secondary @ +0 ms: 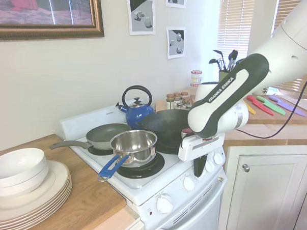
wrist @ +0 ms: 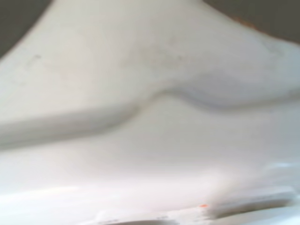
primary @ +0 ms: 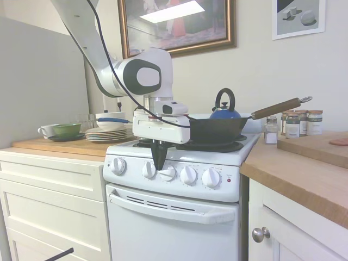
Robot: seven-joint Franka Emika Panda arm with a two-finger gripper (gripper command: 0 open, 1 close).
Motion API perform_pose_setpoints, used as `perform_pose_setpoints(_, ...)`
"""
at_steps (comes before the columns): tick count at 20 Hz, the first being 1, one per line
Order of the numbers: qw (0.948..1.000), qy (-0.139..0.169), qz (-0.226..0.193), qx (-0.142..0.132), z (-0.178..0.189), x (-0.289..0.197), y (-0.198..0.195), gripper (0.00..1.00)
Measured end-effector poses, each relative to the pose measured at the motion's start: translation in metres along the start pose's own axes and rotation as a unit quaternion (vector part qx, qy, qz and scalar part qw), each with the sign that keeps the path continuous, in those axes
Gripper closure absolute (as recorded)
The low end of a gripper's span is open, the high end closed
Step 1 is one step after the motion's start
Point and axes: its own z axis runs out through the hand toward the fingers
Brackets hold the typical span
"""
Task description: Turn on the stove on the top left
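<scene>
Down at the control panel now, gripper pointing straight at the row of five white knobs along the front of the stove, dark fingers pressed close together into a single narrow wedge. Landing between the second knob and the third knob from the left in the first exterior view, touching or just about touching that pair; cannot tell whether either is actually pinched or merely nudged. Nothing else in the jaws. Small red light at the panel's right end visible as a dot, lit or not too hard to call. From the opposite side, same story: fingertips at the knob row, frying pan, steel saucepan, wok and blue kettle crowding the burners above. Wrist view only a white blur, probably the panel face up close. Approach done, then; the turn itself seemingly still to come.
</scene>
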Motion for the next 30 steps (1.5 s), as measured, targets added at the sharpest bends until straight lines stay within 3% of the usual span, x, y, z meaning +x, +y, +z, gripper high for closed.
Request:
perform_pose_setpoints(19,0.997,0.052,-0.007,-0.057,0.013,-0.013,-0.008,1.0)
perform_pose_setpoints(24,0.997,0.057,-0.018,-0.05,0.006,-0.015,-0.01,1.0)
perform_pose_setpoints(30,0.9963,0.073,-0.042,-0.018,-0.036,-0.036,-0.008,1.0)
